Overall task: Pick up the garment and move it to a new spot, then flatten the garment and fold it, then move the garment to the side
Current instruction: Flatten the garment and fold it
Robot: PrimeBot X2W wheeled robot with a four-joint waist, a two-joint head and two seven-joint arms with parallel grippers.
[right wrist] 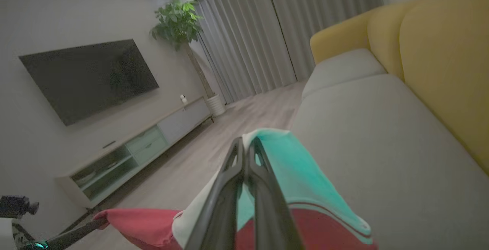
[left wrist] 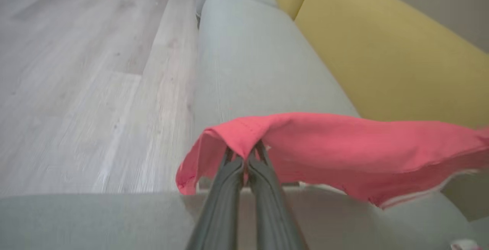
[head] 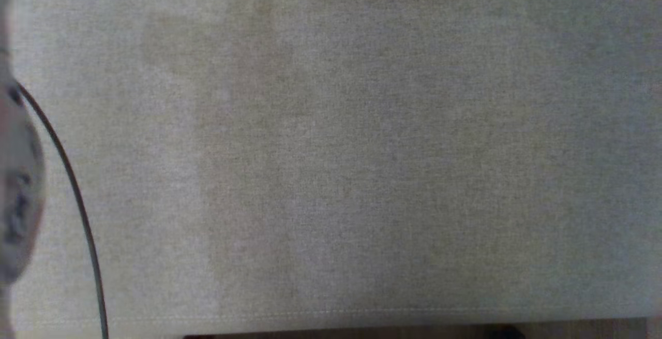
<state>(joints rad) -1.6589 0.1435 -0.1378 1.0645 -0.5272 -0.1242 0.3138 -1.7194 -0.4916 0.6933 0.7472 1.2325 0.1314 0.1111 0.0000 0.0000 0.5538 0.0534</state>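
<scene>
garment (left wrist: 344, 150), a red cloth with a white part, hangs in the air above the grey sofa seat (left wrist: 248, 59) and does not lie on it. its long axis runs sideways along the seat, stretched from one pinched end to the other. its loose lower edge sags toward the seat.

the left gripper (left wrist: 245, 157) has its two dark fingers pressed together on a red corner fold, so the cloth drapes over the fingertips and spreads off to one side. the right gripper (right wrist: 246, 143) is clamped tight too, nipping the white end, with white and red cloth falling away below it.

behind the seat rise the yellow back cushions (left wrist: 382, 51). off the seat's front edge lies the pale wood floor (left wrist: 76, 70). across that floor from the seat stand a low cabinet (right wrist: 145, 143), a dark wall screen (right wrist: 88, 78) above it, a potted tree (right wrist: 177, 21) and grey curtains (right wrist: 267, 28).

in the head view, grey upholstery (head: 362, 147) spreads wide, and a thin black cable (head: 72, 183) curves down its left side.
</scene>
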